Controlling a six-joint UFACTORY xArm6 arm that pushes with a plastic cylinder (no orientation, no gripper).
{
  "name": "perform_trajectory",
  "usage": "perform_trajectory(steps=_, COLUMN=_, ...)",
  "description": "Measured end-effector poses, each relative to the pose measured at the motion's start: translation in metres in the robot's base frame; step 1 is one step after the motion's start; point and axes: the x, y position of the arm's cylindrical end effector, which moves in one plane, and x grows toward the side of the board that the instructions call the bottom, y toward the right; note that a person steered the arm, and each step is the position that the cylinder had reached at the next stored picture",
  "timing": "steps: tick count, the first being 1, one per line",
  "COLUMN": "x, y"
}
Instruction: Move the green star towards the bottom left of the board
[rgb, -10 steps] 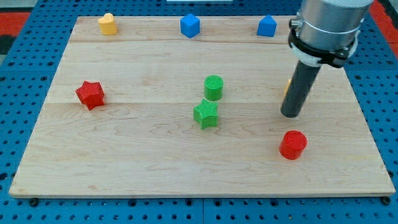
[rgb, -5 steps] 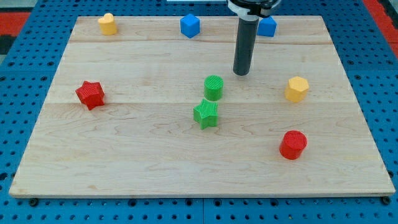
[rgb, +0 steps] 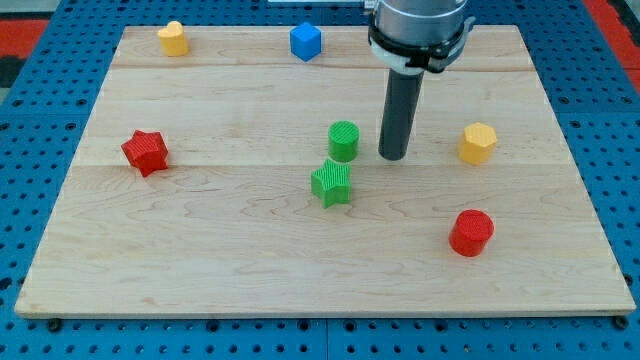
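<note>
The green star (rgb: 331, 184) lies near the middle of the wooden board (rgb: 250, 250). A green cylinder (rgb: 343, 140) stands just above it, touching or almost touching it. My tip (rgb: 393, 156) rests on the board to the right of the green cylinder, with a small gap between them, and up and to the right of the green star. The rod rises from the tip toward the view's top.
A red star (rgb: 145, 152) lies at the left. A red cylinder (rgb: 471, 232) sits at the lower right. A yellow hexagonal block (rgb: 478, 143) is right of my tip. A yellow block (rgb: 173, 38) and a blue cube (rgb: 306, 41) sit along the top edge.
My tip swung from the right side up to near the top, then came down to beside the green cylinder. The arm now hides the blue block at the top right. No block moved.
</note>
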Motion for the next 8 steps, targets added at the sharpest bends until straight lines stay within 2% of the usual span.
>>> perform_trajectory(steps=3, x=0.082, y=-0.108)
perform_trajectory(steps=5, x=0.02, y=-0.129)
perform_trajectory(steps=6, x=0.023, y=-0.181)
perform_trajectory(steps=7, x=0.05, y=-0.216)
perform_trajectory(steps=8, x=0.066, y=-0.208)
